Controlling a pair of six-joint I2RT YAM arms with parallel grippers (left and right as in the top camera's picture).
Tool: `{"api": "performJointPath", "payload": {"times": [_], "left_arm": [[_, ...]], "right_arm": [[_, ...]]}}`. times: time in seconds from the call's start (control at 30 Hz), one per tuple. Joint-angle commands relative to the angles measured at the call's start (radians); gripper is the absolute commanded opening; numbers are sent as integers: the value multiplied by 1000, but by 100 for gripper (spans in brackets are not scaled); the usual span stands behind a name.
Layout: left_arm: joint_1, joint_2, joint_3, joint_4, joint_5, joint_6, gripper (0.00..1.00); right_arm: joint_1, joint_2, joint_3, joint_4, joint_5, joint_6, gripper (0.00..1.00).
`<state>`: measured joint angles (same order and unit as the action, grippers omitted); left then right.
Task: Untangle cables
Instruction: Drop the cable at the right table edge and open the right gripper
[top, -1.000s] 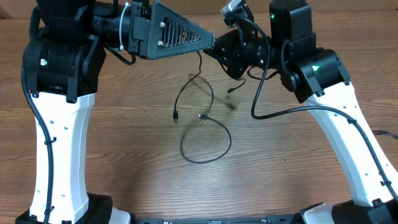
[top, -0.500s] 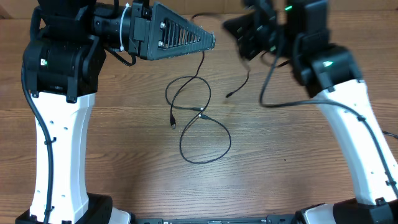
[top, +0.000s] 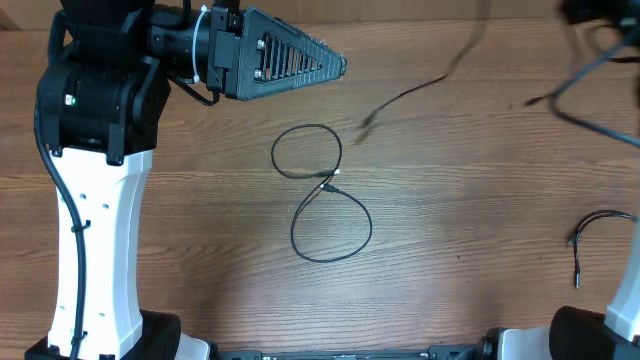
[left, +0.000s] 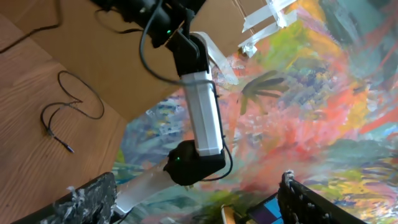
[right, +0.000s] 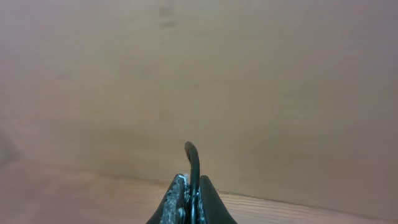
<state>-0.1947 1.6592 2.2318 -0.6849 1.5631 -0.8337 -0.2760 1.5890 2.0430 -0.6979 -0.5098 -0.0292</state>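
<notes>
while the right gripper (right: 191, 185) clamps a black cable (right: 194, 155), the left gripper (left: 196, 186) is released; a looped cable (top: 370, 227) lies on the table (top: 450, 290).

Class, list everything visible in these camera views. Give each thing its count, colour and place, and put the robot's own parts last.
looped cable: count unclear, black, figure-eight at mid-table.
raised cable: one, black, blurred, running towards the upper right.
table: one, brown wood, under everything.
painted backdrop: one, multicoloured, beyond the table.
left pincer: one, black, open, above the table's upper middle.
right pincer: one, black, shut on a black cable.
</notes>
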Motion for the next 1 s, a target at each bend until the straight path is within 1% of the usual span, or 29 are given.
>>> {"api": "performJointPath", "payload": {"times": [0.0,0.17,0.33,0.4,0.5,0.6,0.67,0.7,0.73,0.83,0.97], "left_arm": [[3,-5,12,1,19,27,82],[3,-5,12,0,19,26,82],[3,-5,12,0,19,26,82],[-1,-5,12,0,19,26,82],[-8,-3,12,-5,19,27,82],[-15,-3,12,-8,19,27,82],[-23,-3,12,-8,19,27,82],[-23,-3,12,-8,19,27,82],[-24,-3,12,-8,17,27,82],[-24,-3,12,-8,16,27,82],[-24,-3,12,-8,18,46,82]], "right_arm": [[-137,-21,26,-13,1,6,4],[-335,16,25,-40,24,-4,4],[-486,80,24,-76,53,-4,4],[-527,102,25,-76,53,-5,4],[-575,131,24,-80,88,-52,4],[-611,158,24,-93,218,-49,4],[-629,180,24,-100,270,-43,4],[-636,191,24,-101,274,-35,20],[-643,203,24,-101,272,-9,100],[-649,221,24,-101,264,59,100],[-641,214,25,-88,138,55,100]]}}
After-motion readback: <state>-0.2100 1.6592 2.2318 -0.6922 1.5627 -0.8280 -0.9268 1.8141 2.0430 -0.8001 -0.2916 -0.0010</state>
